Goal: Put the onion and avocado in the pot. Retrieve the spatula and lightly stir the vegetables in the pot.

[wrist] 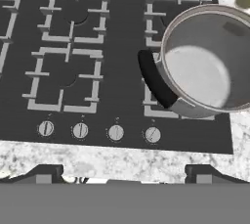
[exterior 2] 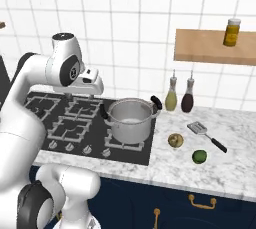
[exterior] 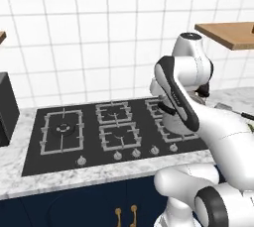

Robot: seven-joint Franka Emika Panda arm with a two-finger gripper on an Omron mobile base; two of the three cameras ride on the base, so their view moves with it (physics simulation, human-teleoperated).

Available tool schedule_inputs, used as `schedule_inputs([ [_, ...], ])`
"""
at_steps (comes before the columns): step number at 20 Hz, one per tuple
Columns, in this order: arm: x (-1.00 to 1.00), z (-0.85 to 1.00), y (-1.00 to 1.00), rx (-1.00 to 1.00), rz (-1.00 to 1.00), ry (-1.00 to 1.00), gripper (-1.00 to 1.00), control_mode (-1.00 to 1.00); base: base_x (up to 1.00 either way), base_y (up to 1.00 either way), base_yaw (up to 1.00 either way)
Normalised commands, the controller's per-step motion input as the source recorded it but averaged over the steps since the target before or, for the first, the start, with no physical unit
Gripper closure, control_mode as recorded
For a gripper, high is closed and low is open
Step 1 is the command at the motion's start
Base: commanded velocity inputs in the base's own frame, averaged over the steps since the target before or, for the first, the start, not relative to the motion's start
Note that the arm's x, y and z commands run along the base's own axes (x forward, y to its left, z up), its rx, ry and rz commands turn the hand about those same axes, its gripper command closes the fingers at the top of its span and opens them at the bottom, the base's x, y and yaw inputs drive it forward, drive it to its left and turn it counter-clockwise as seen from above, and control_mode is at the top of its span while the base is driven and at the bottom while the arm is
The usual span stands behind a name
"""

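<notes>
Lying nearest on the marble bench [exterior 2: 220, 173], the avocado [exterior 2: 199, 156] and the onion [exterior 2: 175, 140] sit just right of the stove [exterior 2: 65, 123], within easy reach of the pot [exterior 2: 131, 119]. The spatula [exterior 2: 206, 135] rests behind them. Farther back the pot stands empty on a burner. The hand [wrist: 122, 171] hovers above the stove's front edge, released, fingertips spread wide.

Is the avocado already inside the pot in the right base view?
No, the avocado lies on the marble counter to the right of the pot, near the onion.
</notes>
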Motion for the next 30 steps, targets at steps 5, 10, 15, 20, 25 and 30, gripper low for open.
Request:
schedule_inputs([
  [5, 0.0, 0.0, 0.0, 0.0, 0.0, 0.0, -1.0, 1.0, -0.03, -0.78, 0.0],
  [10, 0.0, 0.0, 0.0, 0.0, 0.0, 0.0, -1.0, 1.0, 0.0, -0.33, 0.0],
  [15, -0.01, -0.32, -0.5, 0.0, 0.0, 0.02, -1.0, -1.0, 0.0, -0.05, 0.0],
  [20, 0.0, -0.74, -1.0, 0.0, -0.08, 0.08, -1.0, -1.0, 0.0, 0.0, 0.0],
  [25, 0.01, -0.66, -1.0, 0.08, -0.21, 0.2, -1.0, -1.0, 0.0, 0.0, 0.0],
  [30, 0.31, -0.74, -0.95, 0.21, -0.04, 0.1, -1.0, -1.0, 0.0, 0.0, 0.0],
])
